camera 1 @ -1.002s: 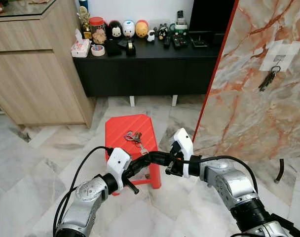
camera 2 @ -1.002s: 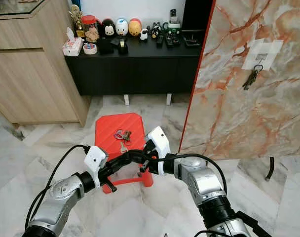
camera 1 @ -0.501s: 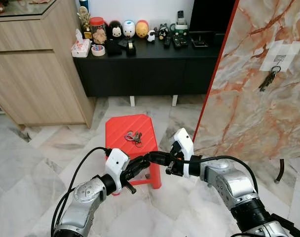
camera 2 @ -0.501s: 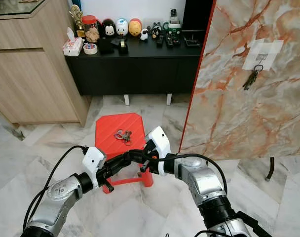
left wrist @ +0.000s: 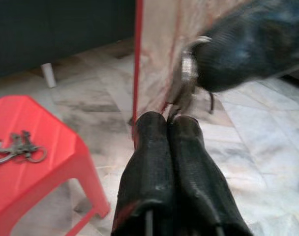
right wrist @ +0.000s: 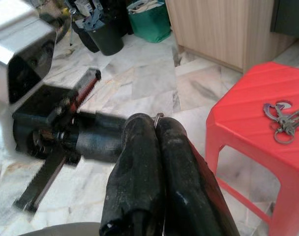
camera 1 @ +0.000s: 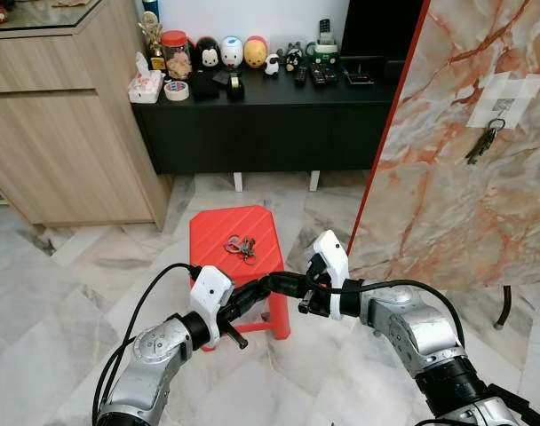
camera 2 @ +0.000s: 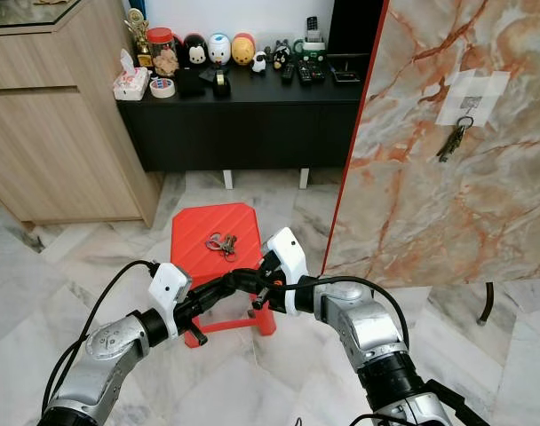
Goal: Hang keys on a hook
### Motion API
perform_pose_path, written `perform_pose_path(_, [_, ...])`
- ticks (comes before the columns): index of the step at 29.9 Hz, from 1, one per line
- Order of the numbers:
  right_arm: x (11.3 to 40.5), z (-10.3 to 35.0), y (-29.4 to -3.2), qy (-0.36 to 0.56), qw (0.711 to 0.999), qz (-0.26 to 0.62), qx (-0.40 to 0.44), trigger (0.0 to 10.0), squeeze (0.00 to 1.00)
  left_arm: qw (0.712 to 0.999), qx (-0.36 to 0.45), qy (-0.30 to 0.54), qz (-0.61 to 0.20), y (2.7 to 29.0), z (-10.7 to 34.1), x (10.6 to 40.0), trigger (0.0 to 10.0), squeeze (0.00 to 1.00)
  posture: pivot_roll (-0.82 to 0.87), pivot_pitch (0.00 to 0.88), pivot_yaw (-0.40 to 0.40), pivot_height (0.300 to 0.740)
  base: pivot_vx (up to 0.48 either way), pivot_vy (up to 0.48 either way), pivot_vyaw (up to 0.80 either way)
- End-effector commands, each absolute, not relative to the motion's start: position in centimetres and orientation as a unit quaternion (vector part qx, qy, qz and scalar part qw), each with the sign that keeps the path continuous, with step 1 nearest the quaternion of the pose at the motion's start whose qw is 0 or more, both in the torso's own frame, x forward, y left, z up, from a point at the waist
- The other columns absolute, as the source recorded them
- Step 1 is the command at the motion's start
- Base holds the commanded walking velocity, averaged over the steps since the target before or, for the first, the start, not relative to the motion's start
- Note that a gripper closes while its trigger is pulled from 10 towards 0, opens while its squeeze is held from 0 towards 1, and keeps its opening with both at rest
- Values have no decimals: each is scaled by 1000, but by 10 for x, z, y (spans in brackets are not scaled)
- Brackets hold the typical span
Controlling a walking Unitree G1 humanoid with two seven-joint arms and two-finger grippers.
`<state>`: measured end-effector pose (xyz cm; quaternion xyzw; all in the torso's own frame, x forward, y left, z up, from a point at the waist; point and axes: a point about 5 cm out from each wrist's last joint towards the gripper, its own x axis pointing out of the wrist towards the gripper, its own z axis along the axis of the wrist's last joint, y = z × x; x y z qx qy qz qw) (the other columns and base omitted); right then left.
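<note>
Both the left gripper [camera 1: 263, 287] and right gripper [camera 1: 272, 284] meet tip to tip, blocking each other. Just beyond them the red stool [camera 1: 212, 232] top lies open around the keys [camera 1: 241, 246]. The marble panel [camera 1: 448, 160] walls off the right gripper's outer side.

Keys [camera 1: 241, 246] lay on stool [camera 1: 212, 232], centre floor. Sideboard [camera 1: 270, 124] stood behind it, cabinet [camera 1: 66, 133] to the left. Slab [camera 1: 465, 177] stood right, second key bunch [camera 1: 483, 142] hanging on its hook [camera 1: 496, 121].
</note>
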<state>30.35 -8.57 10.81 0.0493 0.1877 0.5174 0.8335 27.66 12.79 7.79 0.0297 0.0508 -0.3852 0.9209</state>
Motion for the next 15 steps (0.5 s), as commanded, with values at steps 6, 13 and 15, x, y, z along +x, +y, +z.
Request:
perform_pose_path(6, [303, 105, -86, 195, 833, 515, 49, 10000, 0, 921, 32, 41, -385, 130, 82, 276, 0, 0, 114, 111, -36, 723, 0, 0, 0])
perform_pose_path(13, [303, 105, -86, 195, 833, 515, 48, 10000, 0, 922, 31, 40, -384, 130, 82, 276, 0, 0, 114, 111, -36, 723, 0, 0, 0])
perform_pose_path(15, [303, 105, -86, 195, 833, 515, 49, 10000, 0, 922, 31, 40, -384, 130, 82, 276, 0, 0, 114, 111, -36, 723, 0, 0, 0])
